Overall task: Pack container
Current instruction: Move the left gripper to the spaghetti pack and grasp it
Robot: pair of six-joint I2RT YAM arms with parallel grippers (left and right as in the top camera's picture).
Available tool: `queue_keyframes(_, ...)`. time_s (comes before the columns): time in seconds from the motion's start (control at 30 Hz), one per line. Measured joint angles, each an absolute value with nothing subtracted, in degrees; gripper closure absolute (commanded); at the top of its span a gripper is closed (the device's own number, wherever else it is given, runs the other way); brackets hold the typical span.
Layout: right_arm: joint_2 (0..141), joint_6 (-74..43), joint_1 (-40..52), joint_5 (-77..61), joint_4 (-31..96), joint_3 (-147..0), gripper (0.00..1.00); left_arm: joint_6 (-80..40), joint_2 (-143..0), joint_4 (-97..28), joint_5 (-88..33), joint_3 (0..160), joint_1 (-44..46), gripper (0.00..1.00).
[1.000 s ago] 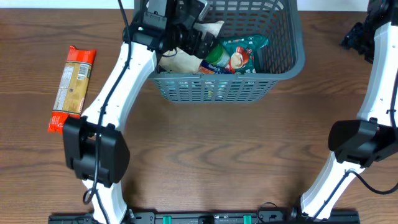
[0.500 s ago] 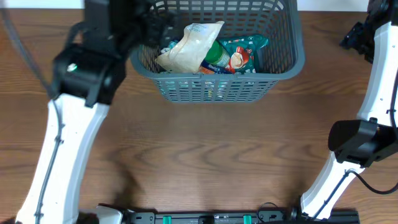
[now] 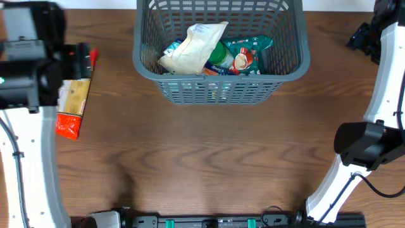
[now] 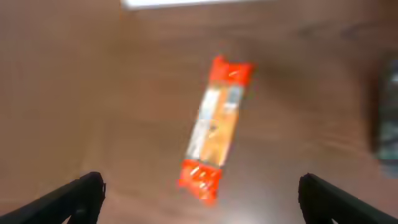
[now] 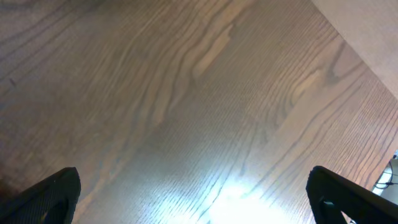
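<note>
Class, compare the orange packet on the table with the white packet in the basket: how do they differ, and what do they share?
Place: the orange packet lies on the table, left of the container; the white packet is inside it. Shape: the orange packet is long and narrow; the white packet is broader and plumper. Pose: the orange packet lies flat; the white packet rests on other packets. Both are flexible packets.

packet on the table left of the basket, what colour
The packet has orange-red ends and a tan middle; left wrist view.
</note>
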State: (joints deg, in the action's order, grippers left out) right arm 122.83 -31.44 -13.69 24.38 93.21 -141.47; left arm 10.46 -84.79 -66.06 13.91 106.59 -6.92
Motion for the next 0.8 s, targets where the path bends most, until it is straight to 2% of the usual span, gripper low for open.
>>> queue_keyframes(0.4, 122.83, -31.44, -13.69, 24.38, 93.21, -141.47, 0.01, 17.56, -96.95, -65.43, 4.38, 104.55, -23.90, 0.01)
queue_keyframes(0.8, 122.83, -31.44, -13.69, 24.38, 93.21, -141.47, 0.01, 30.00, -109.36, -60.77, -5.72, 104.31, -25.98, 0.02)
